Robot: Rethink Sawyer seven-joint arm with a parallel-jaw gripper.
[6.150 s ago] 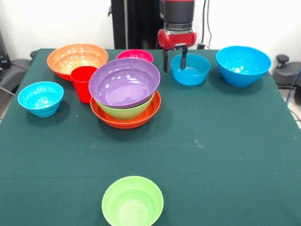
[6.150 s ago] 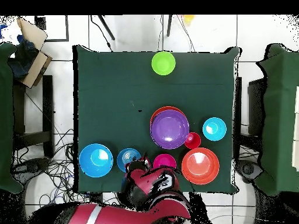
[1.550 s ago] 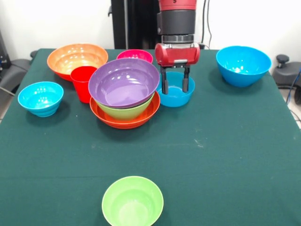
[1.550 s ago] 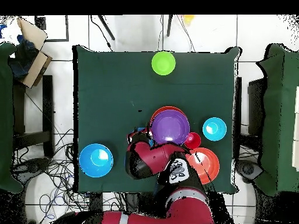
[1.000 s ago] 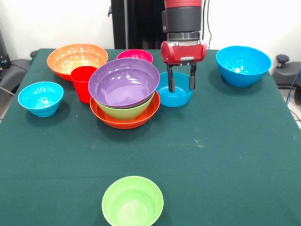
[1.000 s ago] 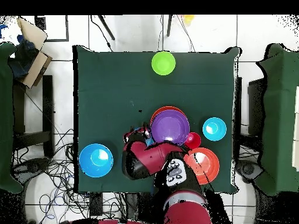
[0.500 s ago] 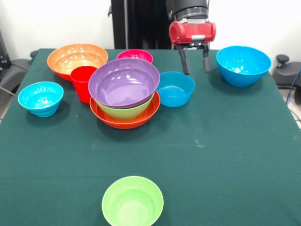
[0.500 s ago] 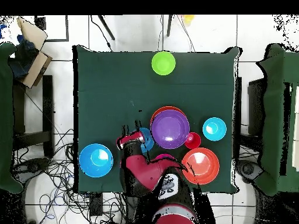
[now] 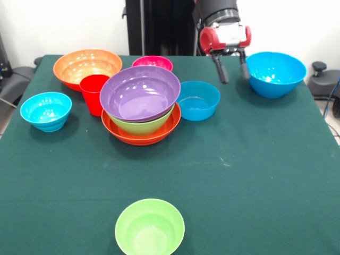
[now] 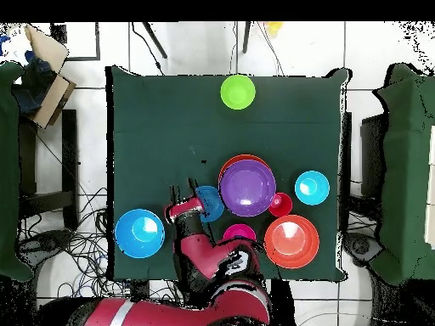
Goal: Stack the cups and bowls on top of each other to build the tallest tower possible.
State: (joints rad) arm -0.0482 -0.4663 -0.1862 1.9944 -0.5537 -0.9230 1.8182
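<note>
The gripper (image 9: 232, 68) hangs above the tabletop (image 9: 255, 175) with its jaws released and empty, between a blue bowl (image 9: 198, 100) and a bigger blue bowl (image 9: 274, 73). The tower (image 9: 141, 104) is an orange bowl with a green and a purple one inside; the first blue bowl stands just beside it. The red cup (image 9: 94, 94) stands on its other side.

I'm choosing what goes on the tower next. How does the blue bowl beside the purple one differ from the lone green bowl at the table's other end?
The blue bowl sits right against the tower, while the green bowl stands alone, far from every other piece. The blue bowl has steeper, straighter walls, and the green bowl has walls that flare out. The gripper hangs open close to the blue bowl and nowhere near the green one. Both are upright, empty and glossy.
</note>
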